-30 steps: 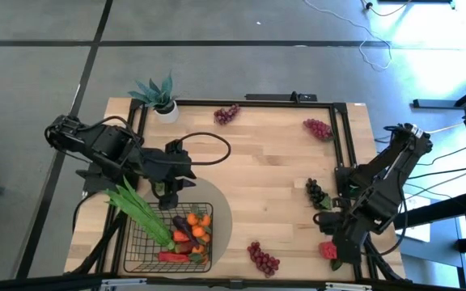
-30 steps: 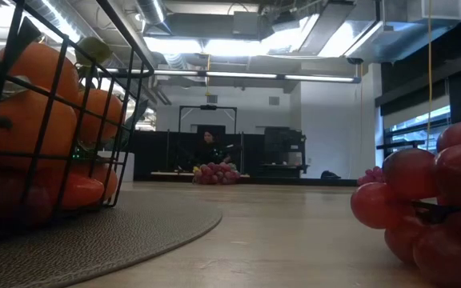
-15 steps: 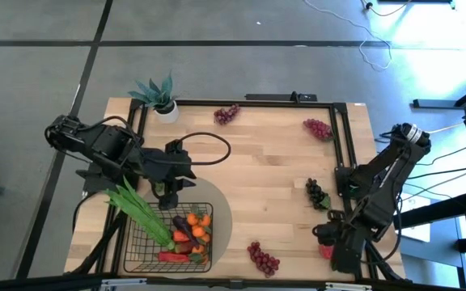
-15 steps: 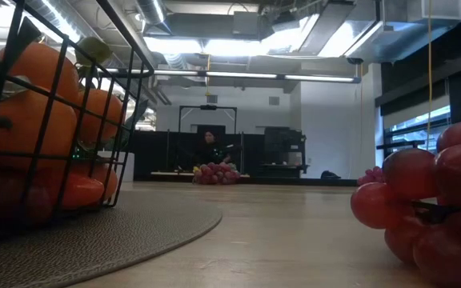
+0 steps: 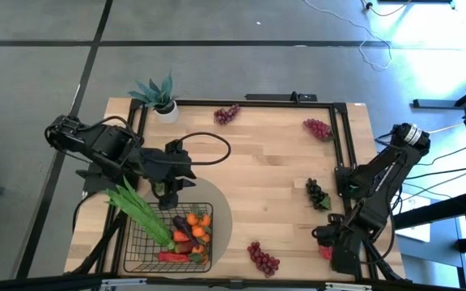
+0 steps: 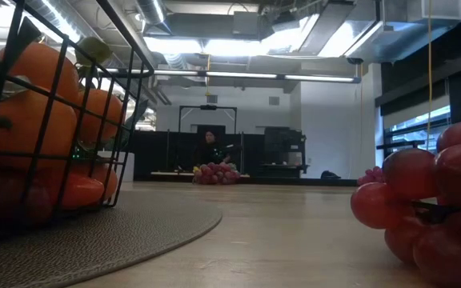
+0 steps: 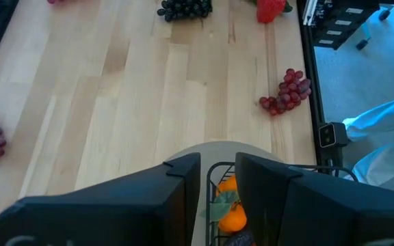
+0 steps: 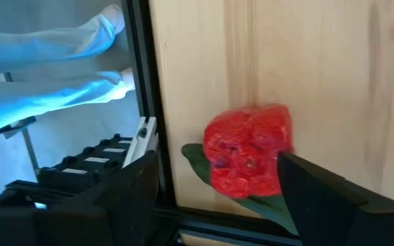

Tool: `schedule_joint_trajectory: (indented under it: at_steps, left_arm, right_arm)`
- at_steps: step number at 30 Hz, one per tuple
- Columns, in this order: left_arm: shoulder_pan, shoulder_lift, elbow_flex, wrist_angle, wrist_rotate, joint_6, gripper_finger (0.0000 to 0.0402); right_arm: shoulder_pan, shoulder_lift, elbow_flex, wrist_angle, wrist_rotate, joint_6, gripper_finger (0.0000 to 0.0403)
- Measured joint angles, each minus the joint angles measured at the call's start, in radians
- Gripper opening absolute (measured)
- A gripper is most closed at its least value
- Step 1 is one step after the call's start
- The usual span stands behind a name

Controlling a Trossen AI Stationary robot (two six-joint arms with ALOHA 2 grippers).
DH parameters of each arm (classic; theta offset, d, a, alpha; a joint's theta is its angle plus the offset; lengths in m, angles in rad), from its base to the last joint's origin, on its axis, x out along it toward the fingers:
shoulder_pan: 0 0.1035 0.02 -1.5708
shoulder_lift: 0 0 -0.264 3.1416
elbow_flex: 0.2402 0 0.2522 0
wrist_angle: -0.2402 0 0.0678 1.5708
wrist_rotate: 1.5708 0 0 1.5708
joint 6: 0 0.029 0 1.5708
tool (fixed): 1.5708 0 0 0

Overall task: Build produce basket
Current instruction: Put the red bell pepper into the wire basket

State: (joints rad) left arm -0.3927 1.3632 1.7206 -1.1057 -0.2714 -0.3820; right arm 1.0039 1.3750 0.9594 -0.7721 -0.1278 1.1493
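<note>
Now the right gripper, jaws spread wide, hangs at the lower right over the red toy bell pepper, which lies between its fingers.

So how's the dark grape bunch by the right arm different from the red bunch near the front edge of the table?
The dark grape bunch is nearly black, while the red grape bunch is reddish-purple. The dark one looks smaller and more compact; the red one looks larger and spreads out more. The dark one lies closer to the right arm, the red one closer to the basket. Both lie loose on the table, outside the basket.
</note>
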Motion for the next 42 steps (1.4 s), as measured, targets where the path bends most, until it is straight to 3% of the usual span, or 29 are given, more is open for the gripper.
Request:
schedule_joint_trajectory:
  at_steps: [13, 19, 24, 42]
  left_arm:
    - [0.0, 0.0, 0.0, 0.0, 0.0, 0.0, 0.0082]
    - [0.0, 0.0, 0.0, 0.0, 0.0, 0.0, 0.0082]
    - [0.0, 0.0, 0.0, 0.0, 0.0, 0.0, 0.0082]
    - [0.0, 0.0, 0.0, 0.0, 0.0, 0.0, 0.0082]
  right_arm:
    - [0.0, 0.0, -0.001, 0.001, 0.018, 0.04, 0.0283]
    - [0.0, 0.0, -0.001, -0.011, 0.031, 0.071, 0.0323]
    - [0.003, 0.0, -0.001, -0.014, 0.032, -0.002, 0.0349]
    - [0.074, 0.083, 0.0, -0.049, 0.084, -0.031, 0.0351]
